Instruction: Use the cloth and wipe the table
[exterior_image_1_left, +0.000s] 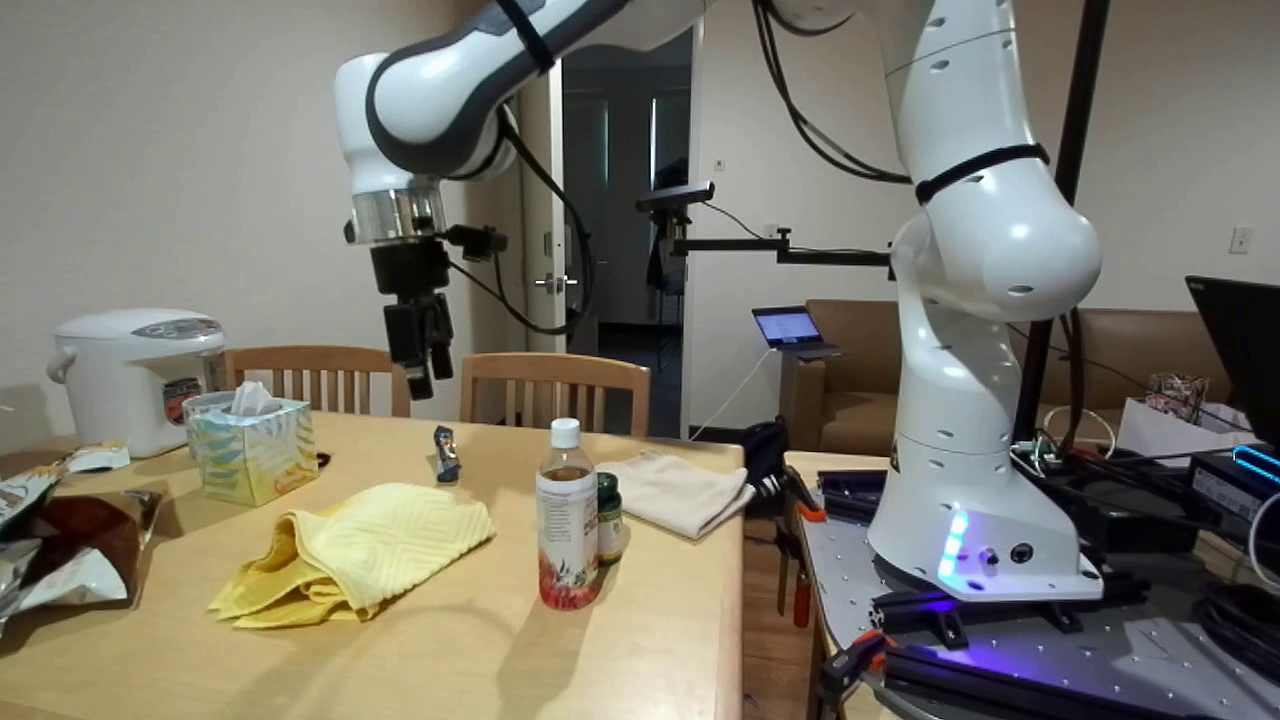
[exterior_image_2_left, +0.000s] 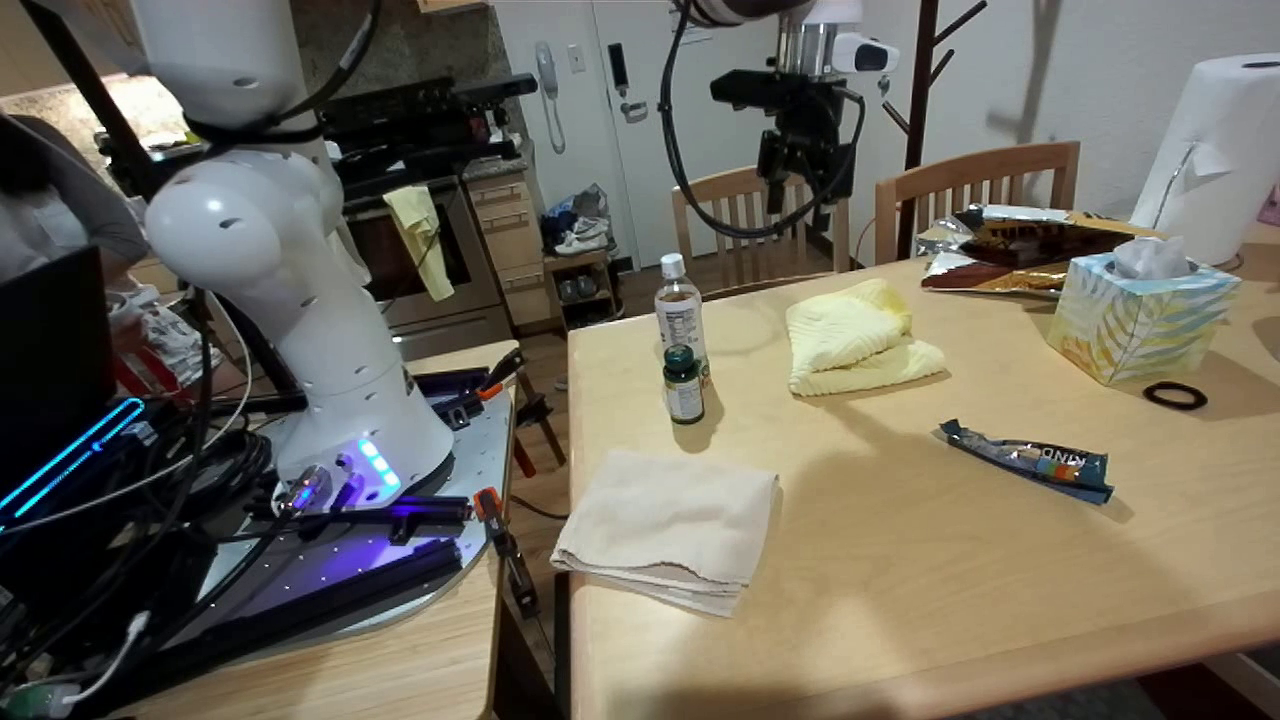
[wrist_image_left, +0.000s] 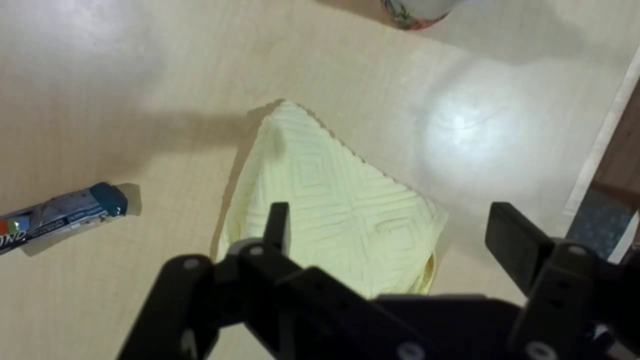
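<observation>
Watching the black two-fingered gripper (wrist_image_left: 390, 225), we see it spread wide, well above the folded yellow textured cloth (exterior_image_1_left: 385, 545). Near that cloth stands a white-capped clear bottle (exterior_image_1_left: 567, 530).

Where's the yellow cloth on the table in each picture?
In an exterior view: yellow cloth at lower left.
In an exterior view: yellow cloth right of centre.
Wrist view: yellow cloth in the middle, partly behind the gripper.
Shared landmark: the drink bottle, cut off in the wrist view.
</observation>
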